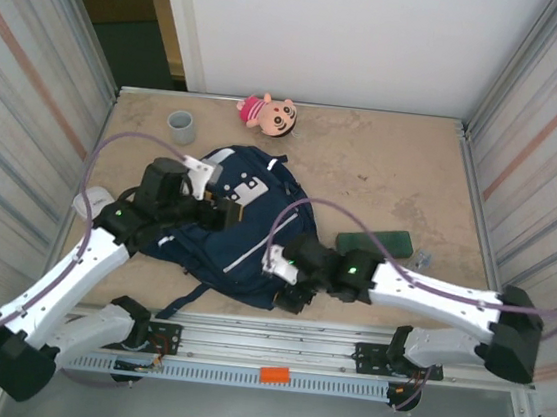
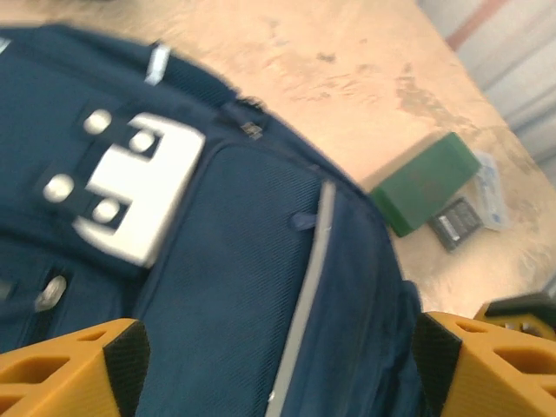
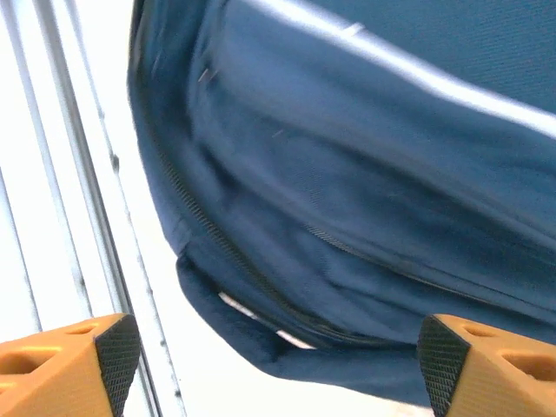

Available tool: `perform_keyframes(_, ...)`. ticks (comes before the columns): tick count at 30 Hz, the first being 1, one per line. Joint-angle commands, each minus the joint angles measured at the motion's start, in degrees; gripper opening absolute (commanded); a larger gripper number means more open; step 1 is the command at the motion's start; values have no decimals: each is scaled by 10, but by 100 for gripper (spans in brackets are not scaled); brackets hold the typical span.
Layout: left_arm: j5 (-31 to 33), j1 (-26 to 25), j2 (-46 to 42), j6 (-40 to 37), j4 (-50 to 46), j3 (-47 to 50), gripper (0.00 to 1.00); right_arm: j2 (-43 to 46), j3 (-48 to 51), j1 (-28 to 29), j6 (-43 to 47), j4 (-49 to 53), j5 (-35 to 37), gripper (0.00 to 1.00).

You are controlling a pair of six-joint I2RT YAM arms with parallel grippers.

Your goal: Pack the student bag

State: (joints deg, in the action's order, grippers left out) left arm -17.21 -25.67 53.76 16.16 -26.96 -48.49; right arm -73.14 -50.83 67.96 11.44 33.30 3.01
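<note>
Top external view: the large navy-blue fabric student bag (image 1: 240,239) is seen flat by the worktop's (image 1: 383,170) near edge, the left gripper (image 1: 220,212) and right gripper (image 1: 291,293) spread open and empty over it, and this limp cloth is judged best pinched at its dark strap (image 1: 175,302).

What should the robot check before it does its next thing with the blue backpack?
1. Left end effector open, holding nothing: ok.
2. Right end effector open, holding nothing: ok.
3. Student bag lying flat on the table: ok.
4. Bag's zipper open for packing: cannot tell.
5. Green box, plush doll and grey cup inside the bag: not ok; all three sit on the table outside it.
</note>
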Motion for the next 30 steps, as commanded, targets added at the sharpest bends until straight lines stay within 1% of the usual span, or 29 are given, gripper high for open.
perform_keyframes(1,-53,32,-22,56,-23,36,81,-51,-11,9,117,24,13,86)
perform_keyframes(5,-22,36,-34,79,-41,52,83,-105,3,7,143,-39,88,86)
perform_keyframes(7,-9,38,-33,89,-43,62,84,-121,7,3,144,-69,119,83)
perform_keyframes(8,-7,41,-32,95,-41,69,83,-128,8,2,148,-79,126,77)
perform_keyframes(10,-4,45,-33,105,-34,83,83,-130,11,2,153,-95,141,55)
perform_keyframes(11,-4,48,-35,110,-31,90,84,-125,13,2,156,-97,146,47)
perform_keyframes(13,-3,53,-41,116,-30,97,83,-105,10,2,165,-87,141,35)
perform_keyframes(14,-1,56,-47,117,-30,101,83,-90,6,-2,168,-78,133,23)
perform_keyframes(15,0,57,-54,118,-29,103,83,-76,0,-7,169,-69,122,14)
perform_keyframes(16,1,58,-63,119,-26,105,83,-58,-8,-18,166,-58,104,6)
perform_keyframes(17,-1,58,-74,119,-21,105,82,-38,-17,-33,158,-47,80,1)
perform_keyframes(18,-5,58,-83,118,-14,107,82,-21,-26,-48,151,-40,54,0)
perform_keyframes(22,-14,58,-127,90,8,112,80,45,-50,-113,133,-39,-39,0)
perform_keyframes(26,-5,58,-171,59,22,132,76,72,-72,-170,129,-34,-77,0)
perform_keyframes(30,9,58,-213,60,43,177,70,81,-96,-221,111,-26,-111,0)
